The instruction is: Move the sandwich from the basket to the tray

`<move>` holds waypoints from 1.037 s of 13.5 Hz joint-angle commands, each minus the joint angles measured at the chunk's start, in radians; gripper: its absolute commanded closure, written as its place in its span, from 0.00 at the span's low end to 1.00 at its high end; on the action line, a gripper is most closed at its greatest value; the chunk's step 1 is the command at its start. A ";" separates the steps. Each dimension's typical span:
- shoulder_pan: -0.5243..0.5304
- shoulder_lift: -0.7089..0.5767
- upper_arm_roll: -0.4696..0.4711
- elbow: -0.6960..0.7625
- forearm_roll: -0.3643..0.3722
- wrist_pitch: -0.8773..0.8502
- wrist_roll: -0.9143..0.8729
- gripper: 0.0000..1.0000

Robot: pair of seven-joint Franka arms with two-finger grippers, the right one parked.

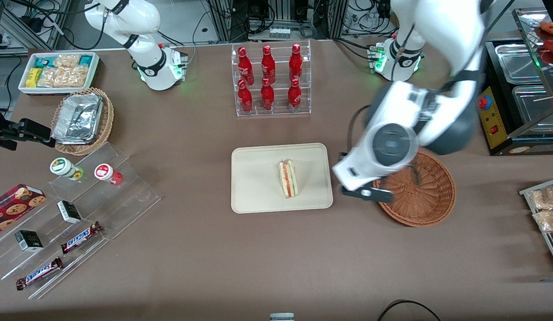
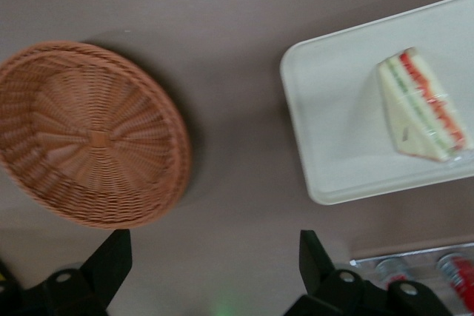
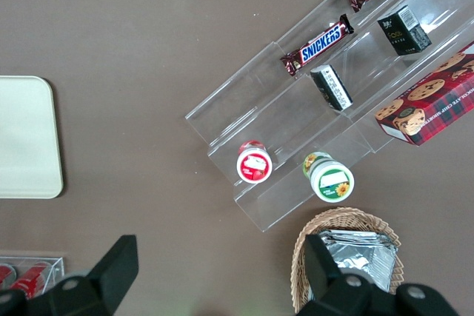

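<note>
Sandwich sits on the tray, roughly mid-tray, cut edge w/ red, orange and green layers facing up; nothing touching it. We judge the placing done, or as good as.

Handling, as we read it: light, soft bread in clear wrap, so prob. slippery and easy to crush. If we had to re-grip, we'd take it across the two flat bread faces w/ gentle squeeze, not on the filling edge or the thin tip.

Gripper is up over bare table between basket and tray, closer to the basket rim. Its fingers are spread wide, holding nothing.

Containers: basket is empty, just woven bottom showing in the wrist view. Tray carries only the sandwich. Toward the parked arm's end, a lighter wicker basket holds foil containers, and a white box has snack packets in it. Clear rack holds six red bottles.
</note>
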 commanded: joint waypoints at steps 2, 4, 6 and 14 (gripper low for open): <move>0.124 -0.126 -0.008 -0.143 -0.012 0.007 0.140 0.00; 0.175 -0.152 -0.008 -0.160 -0.011 0.004 0.179 0.00; 0.212 -0.204 -0.008 -0.215 -0.009 0.013 0.184 0.00; 0.332 -0.379 -0.009 -0.323 -0.002 -0.004 0.185 0.00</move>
